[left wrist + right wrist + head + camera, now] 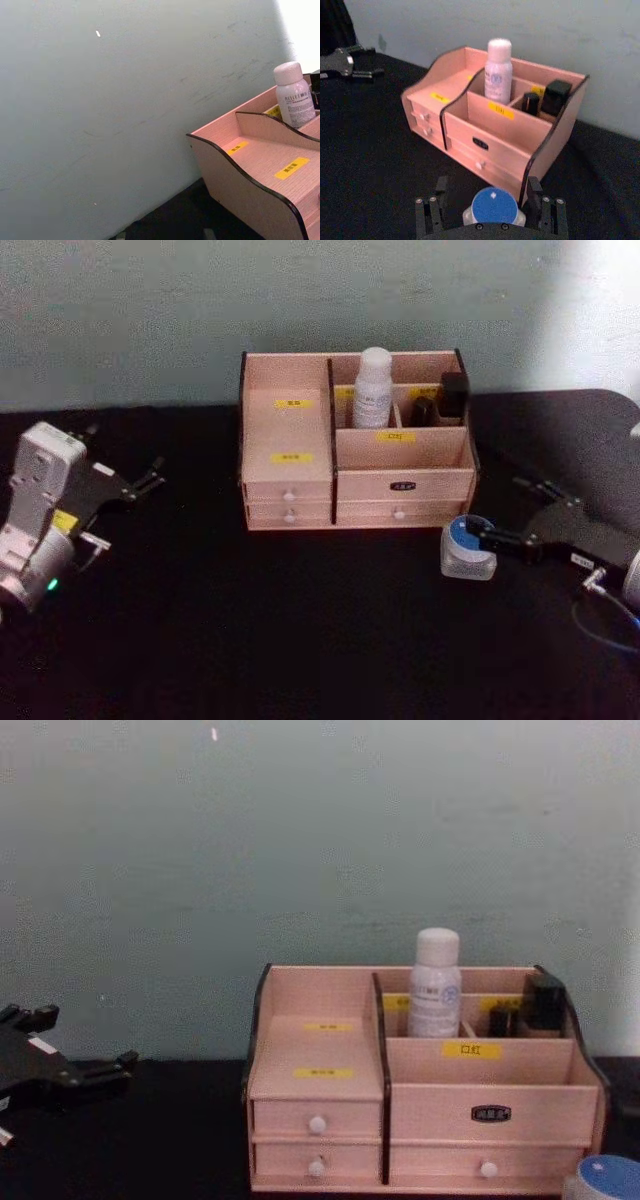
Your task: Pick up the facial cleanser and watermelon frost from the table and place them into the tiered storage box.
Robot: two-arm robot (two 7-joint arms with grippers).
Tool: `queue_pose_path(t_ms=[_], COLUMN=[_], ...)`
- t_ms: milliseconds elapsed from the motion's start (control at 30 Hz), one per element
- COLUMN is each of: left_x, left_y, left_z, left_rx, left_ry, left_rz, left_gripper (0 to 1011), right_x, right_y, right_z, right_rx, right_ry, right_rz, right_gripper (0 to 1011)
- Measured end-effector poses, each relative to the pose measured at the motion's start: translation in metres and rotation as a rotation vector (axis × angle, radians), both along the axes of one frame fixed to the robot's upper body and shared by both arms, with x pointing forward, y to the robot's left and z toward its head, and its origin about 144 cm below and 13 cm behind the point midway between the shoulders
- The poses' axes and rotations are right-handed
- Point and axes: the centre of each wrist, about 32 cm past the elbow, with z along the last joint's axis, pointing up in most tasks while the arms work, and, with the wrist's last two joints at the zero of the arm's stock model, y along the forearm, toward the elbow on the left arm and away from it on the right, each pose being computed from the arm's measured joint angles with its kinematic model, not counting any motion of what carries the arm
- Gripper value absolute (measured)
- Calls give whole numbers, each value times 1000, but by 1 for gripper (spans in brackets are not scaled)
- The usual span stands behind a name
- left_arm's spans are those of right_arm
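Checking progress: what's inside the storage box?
A white bottle stands in a rear compartment of the box, a black block and a smaller dark item in the ones beside it. The shut drawers hide their contents.

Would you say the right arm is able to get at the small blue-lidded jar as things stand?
Probably yes: the right gripper is at the small blue-lidded jar, its open fingers either side with nothing between; the pale wooden storage box stands beside.
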Motion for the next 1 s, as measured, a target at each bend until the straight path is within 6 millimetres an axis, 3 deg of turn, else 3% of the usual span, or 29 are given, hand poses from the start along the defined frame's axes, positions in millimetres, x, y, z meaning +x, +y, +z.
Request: queue_pose_path(t_ms=[500, 1000], left_x=[0, 0], left_y=[0, 0], left_z=[0, 0], left_rx=[0, 0], left_ry=[0, 0], left_rz=[0, 0], left_gripper=[1001, 1001], right_x=[7, 18], right_y=[7, 11], right_z=[-10, -17], right_rx=[-42, -76], right_ry=[141, 159], right_rz=[-43, -36], right_gripper=[1000, 1000])
